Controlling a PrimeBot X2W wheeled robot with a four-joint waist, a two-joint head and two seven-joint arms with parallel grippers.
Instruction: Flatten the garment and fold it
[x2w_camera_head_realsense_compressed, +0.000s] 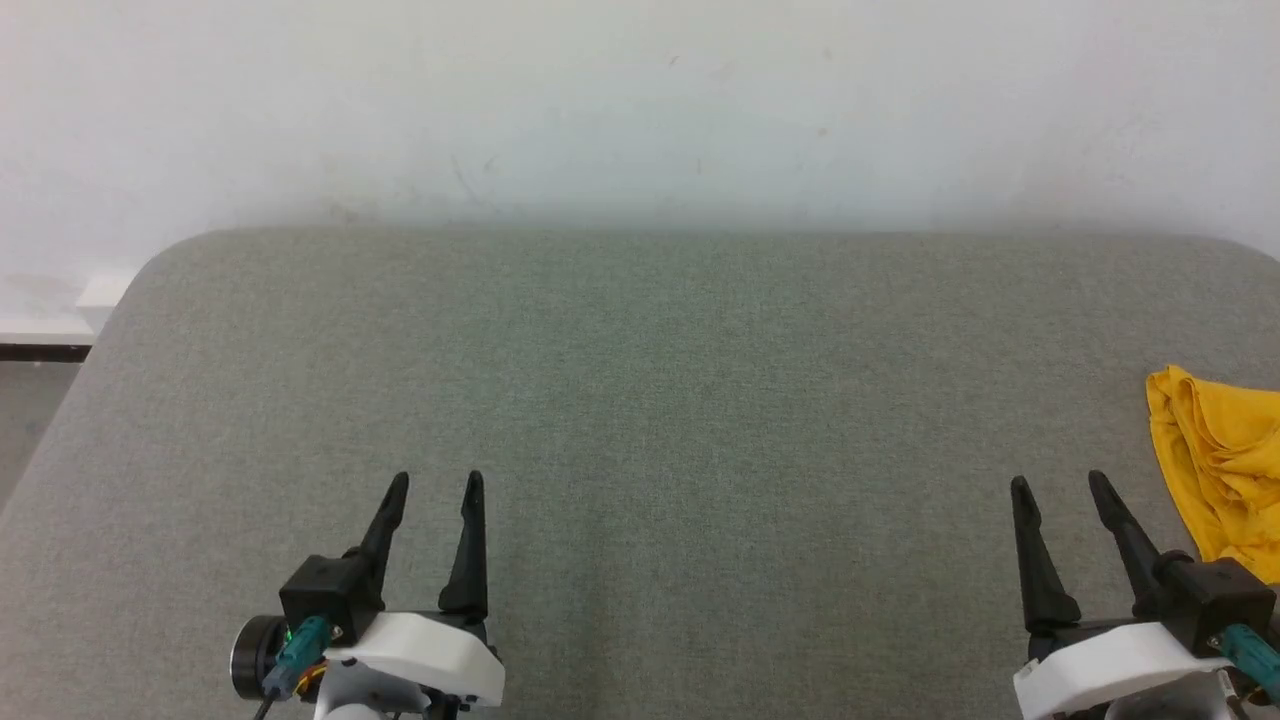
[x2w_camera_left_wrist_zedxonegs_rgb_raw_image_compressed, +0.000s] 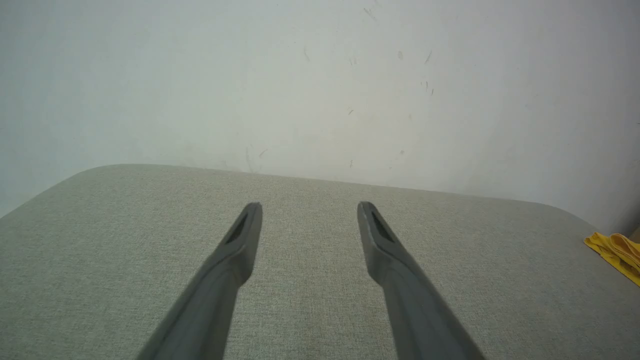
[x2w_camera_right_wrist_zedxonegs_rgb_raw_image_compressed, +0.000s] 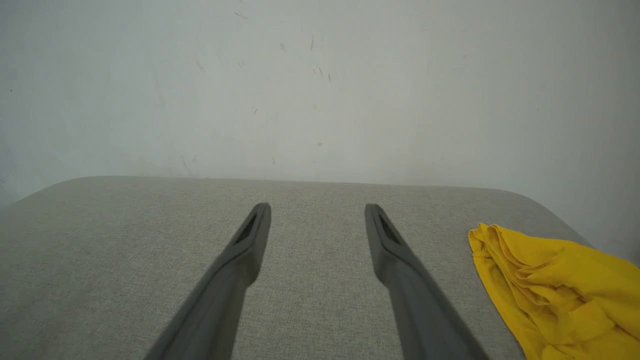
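- The garment (x2w_camera_head_realsense_compressed: 1225, 470) is a crumpled mustard-yellow heap at the far right of the table (x2w_camera_head_realsense_compressed: 640, 400), cut off by the right edge of the head view. It is bunched, not spread, so flattening is not yet begun.
- Handling, judged from the folds: soft, thin, light cloth that will drape and sag when lifted. It should not slip from the fingers, but layers may come up together. It is not fragile.
- Where to hold: the near-left border of the heap is a clean doubled edge and the closest reachable part. A pinch on one layer there, then a second pinch further along the same edge, should let it be drawn out flat.
- Orientation: the visible part runs from a rounded far corner toward the robot and to the right, so its long axis is probably diagonal across the table corner. Collar, sleeves and hem cannot be told apart, since much of the cloth is out of frame.
- Right gripper (x2w_camera_head_realsense_compressed: 1058, 480): fingers spread apart, nothing between them, over bare table just beside the garment's left edge, not touching it.
- Left gripper (x2w_camera_head_realsense_compressed: 437, 480): fingers likewise spread and empty, well apart from the garment, over the left half of the table.
- A pale scuffed wall (x2w_camera_head_realsense_compressed: 640, 100) stands behind the table's far edge.
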